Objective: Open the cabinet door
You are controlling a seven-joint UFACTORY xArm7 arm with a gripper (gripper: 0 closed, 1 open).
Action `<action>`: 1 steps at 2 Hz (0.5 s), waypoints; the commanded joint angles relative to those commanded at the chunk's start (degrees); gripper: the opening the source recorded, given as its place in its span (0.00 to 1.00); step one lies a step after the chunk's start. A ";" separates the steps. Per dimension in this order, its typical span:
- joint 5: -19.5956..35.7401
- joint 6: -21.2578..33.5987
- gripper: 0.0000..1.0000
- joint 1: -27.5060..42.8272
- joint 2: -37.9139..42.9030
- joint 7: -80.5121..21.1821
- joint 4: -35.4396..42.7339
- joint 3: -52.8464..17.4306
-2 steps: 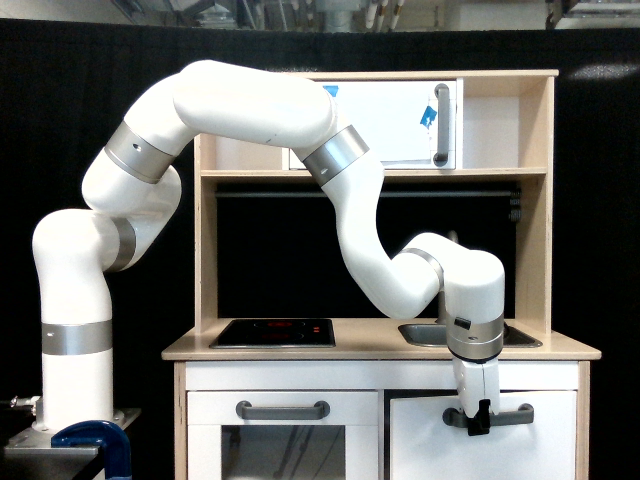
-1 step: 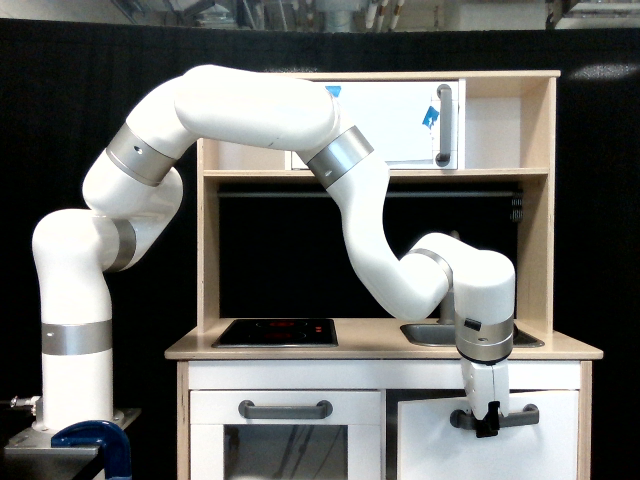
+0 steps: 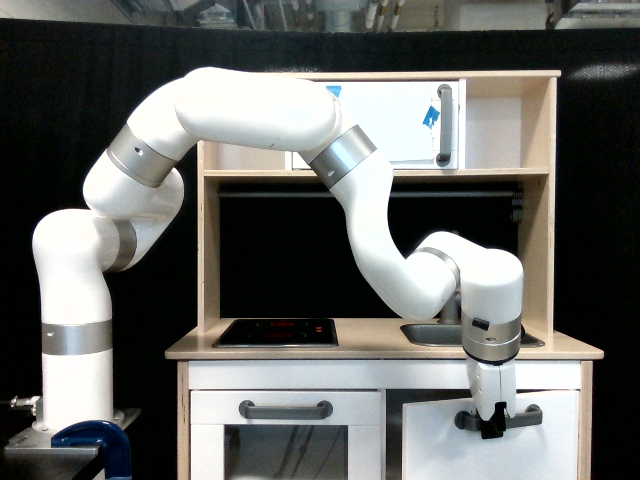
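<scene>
One white robot arm (image 3: 300,130) bends over a toy play kitchen (image 3: 530,210) and reaches down to its bottom row. At the end of the arm, the gripper (image 3: 490,424) points down at a slant, and its dark tips sit on the grey bar handle (image 3: 499,419), as if pinching it; from this side it is hard to be sure how tight the pinch is. That handle lies flat across the cabinet door (image 3: 440,445), the plain white door at the bottom of the kitchen on the exterior view's right, under the sink (image 3: 432,333). The arm comes from above because the bar lies sideways, so tips reaching down can close on it from front and back. A dark gap shows along the door's edge nearest the middle of the kitchen, and the handle looks a little tilted, so the door seems to be partly open already. It probably needs more pulling to swing wide. Beside it is another white door with a window (image 3: 285,450) and its own grey handle (image 3: 285,409), which nothing touches. Up high is a third door (image 3: 400,120) with a tall handle and bits of blue tape.
</scene>
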 joint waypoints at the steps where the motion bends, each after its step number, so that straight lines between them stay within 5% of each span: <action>1: -1.29 1.89 0.00 -1.04 1.02 0.35 2.50 -0.30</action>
